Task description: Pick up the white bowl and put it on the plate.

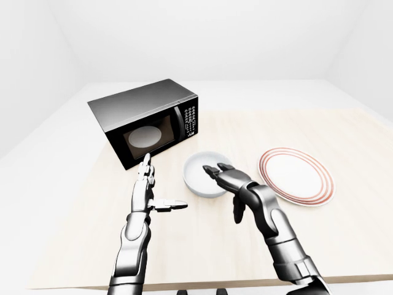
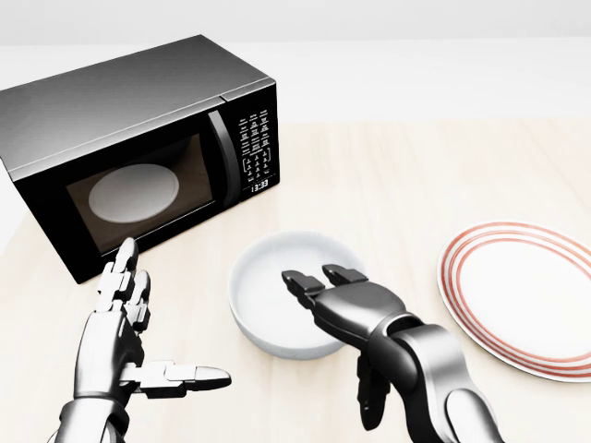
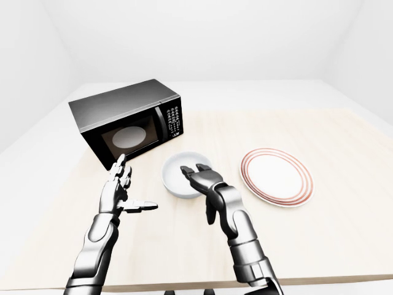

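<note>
The white bowl sits upright on the pale wooden table, middle of the head view. My right hand is open, palm down, fingers reaching over the bowl's near right rim, thumb hanging below by the bowl's side; nothing is gripped. The plate, white with red rings, lies flat at the right edge, apart from the bowl. My left hand stands open to the left of the bowl, fingers pointing up, thumb stretched right, holding nothing.
A black microwave with its door closed stands at the upper left, near the bowl and just beyond my left hand. The wooden table stretches on behind bowl and plate; its near edge shows at the bottom of the left-eye view.
</note>
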You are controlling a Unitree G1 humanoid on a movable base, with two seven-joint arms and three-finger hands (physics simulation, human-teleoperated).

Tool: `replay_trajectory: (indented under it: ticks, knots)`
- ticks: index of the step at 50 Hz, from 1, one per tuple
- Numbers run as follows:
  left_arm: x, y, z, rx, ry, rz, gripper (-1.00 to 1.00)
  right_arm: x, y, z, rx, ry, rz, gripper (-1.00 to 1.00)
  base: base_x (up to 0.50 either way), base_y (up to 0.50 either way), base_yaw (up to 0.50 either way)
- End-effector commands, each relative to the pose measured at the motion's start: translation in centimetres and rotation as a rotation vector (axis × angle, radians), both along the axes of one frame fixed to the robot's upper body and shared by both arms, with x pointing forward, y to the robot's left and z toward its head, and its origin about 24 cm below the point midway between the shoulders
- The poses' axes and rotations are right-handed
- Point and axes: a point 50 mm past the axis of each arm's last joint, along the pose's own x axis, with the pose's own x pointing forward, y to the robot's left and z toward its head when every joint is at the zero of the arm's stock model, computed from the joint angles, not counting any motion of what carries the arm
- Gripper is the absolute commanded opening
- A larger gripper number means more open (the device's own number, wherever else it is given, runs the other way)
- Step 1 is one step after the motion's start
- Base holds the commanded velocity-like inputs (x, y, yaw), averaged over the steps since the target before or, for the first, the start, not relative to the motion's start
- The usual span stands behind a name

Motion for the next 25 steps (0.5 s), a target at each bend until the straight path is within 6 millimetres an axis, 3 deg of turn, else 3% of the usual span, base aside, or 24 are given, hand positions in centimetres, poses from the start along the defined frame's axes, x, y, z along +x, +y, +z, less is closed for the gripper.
replay_trajectory:
  ticks: [1, 25]
  knots:
    - [0.0, 0.0, 0.0, 0.0, 0.0, 0.0, 1.0, 0.06, -0.07, -1.04, -0.021, 0.043, -0.003, 1.0, 0.0, 0.0, 0.0]
    - [0.0, 0.0, 0.0, 0.0, 0.0, 0.0, 1.0, 0.28, 0.4, -1.65, -0.032, 0.073, 0.007, 1.0, 0.0, 0.0, 0.0]
